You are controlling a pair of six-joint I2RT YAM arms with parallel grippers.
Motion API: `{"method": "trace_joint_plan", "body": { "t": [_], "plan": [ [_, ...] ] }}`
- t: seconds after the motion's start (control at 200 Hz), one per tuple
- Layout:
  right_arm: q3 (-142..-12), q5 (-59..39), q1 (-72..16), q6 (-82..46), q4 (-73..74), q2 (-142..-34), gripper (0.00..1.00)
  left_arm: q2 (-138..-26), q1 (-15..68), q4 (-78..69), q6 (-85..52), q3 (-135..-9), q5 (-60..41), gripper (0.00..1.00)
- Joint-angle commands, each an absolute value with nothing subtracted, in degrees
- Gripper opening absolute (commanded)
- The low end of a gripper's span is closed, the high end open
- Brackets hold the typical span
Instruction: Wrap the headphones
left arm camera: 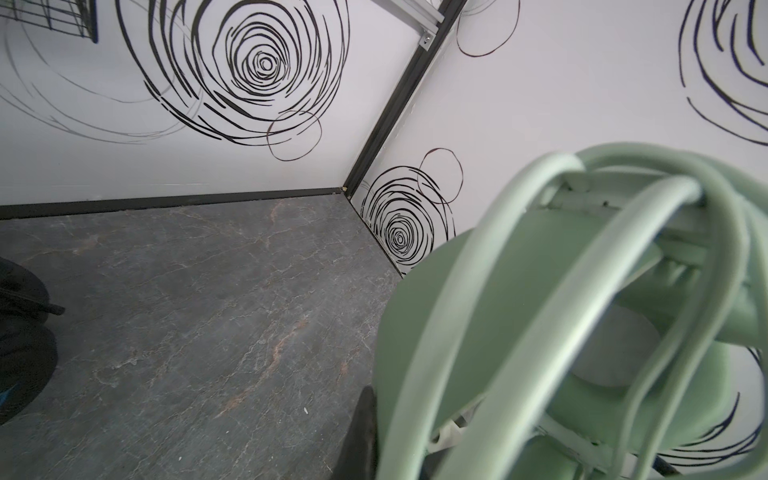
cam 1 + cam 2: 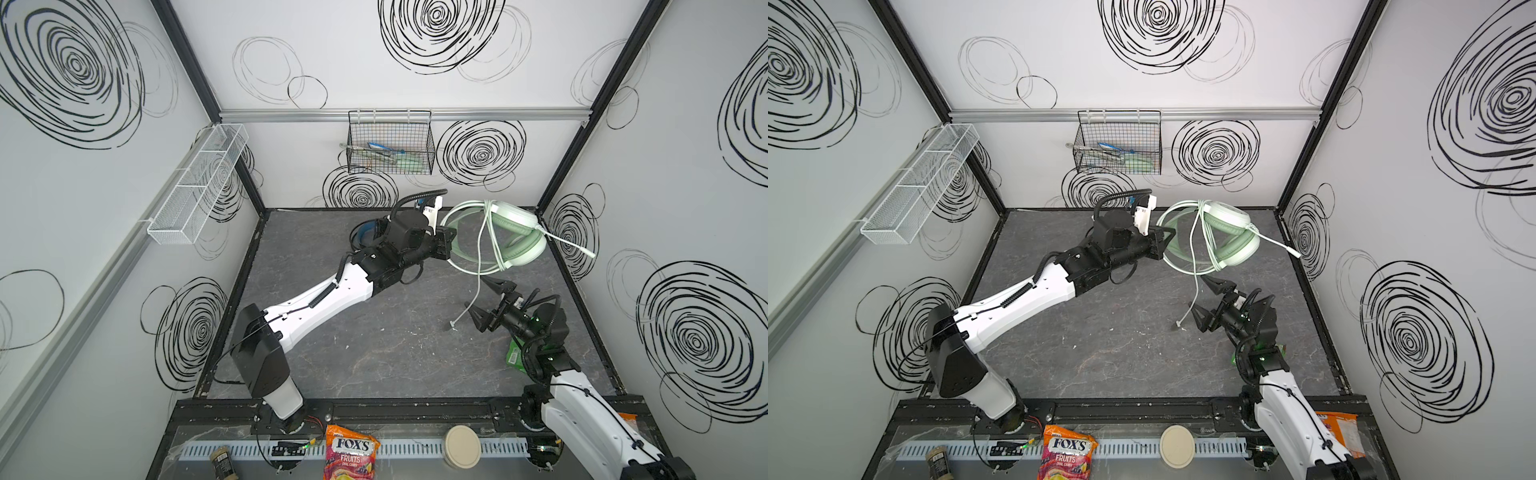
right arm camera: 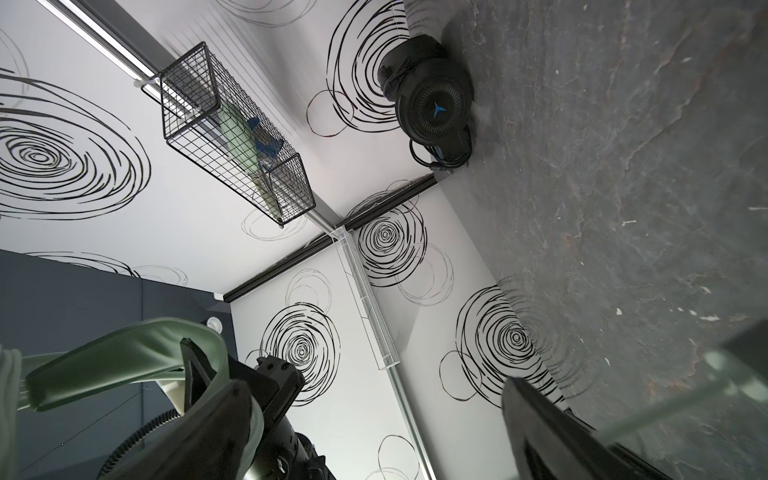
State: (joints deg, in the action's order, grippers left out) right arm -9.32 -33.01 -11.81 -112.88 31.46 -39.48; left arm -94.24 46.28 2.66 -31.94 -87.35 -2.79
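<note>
Here, the mint-green headset (image 2: pixel 519 237) hangs above the table near the back right corner, its headband pinched in the closed left gripper (image 2: pixel 449 245). Its pale cable (image 2: pixel 481 257) loops round it and trails down past the wide-open, empty right gripper (image 2: pixel 476 294). The black headset (image 3: pixel 432 104) sits behind the left arm, mostly hidden in both top views. The right wall is close; open table (image 2: pixel 374 353) lies frontward.

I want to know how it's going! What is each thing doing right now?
green headset: held up off the table by its headband.
pale cable: partly looped round the green headset, end hanging down.
left end effector: shut on the green headset.
right end effector: open, beside the pale cable, holding nothing.
black headset: lying on the table, black cord bundled.
basket: hanging, things inside.
</note>
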Motion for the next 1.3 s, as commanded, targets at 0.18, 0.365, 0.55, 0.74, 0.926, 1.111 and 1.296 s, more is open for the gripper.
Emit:
{"method": "trace_joint_plan", "body": {
  "t": [0.18,0.365,0.55,0.74,0.926,1.111,1.296],
  "plan": [
    [-10.97,-34.28,-12.83,-110.84,30.69,-41.58,0.97,-90.97,44.08,0.28,-31.54,-91.89,-0.52,0.00],
    [-12.15,-33.76,-12.54,-111.10,30.49,-42.45,0.97,-92.30,43.90,-0.58,-31.82,-94.15,-1.55,0.00],
    [-13.15,-33.74,-12.45,-112.32,30.70,-42.76,0.97,-93.58,44.32,-3.35,-32.73,-94.91,-1.88,0.00],
    [-12.68,-33.49,-12.96,-114.05,31.81,-42.89,0.97,-95.05,45.40,-5.83,-33.78,-95.51,-1.84,0.00],
    [-12.36,-33.09,-13.53,-115.11,33.26,-43.01,0.97,-96.67,46.97,-6.51,-34.37,-96.51,-0.85,0.00],
    [-11.42,-32.74,-13.60,-115.83,33.48,-42.16,0.97,-99.12,47.73,-5.56,-33.90,-99.08,-0.71,0.00],
    [-7.95,-30.38,-13.45,-118.65,36.09,-41.17,0.97,-100.33,48.41,-5.49,-34.57,-101.47,-2.96,0.00]
  ]
}}
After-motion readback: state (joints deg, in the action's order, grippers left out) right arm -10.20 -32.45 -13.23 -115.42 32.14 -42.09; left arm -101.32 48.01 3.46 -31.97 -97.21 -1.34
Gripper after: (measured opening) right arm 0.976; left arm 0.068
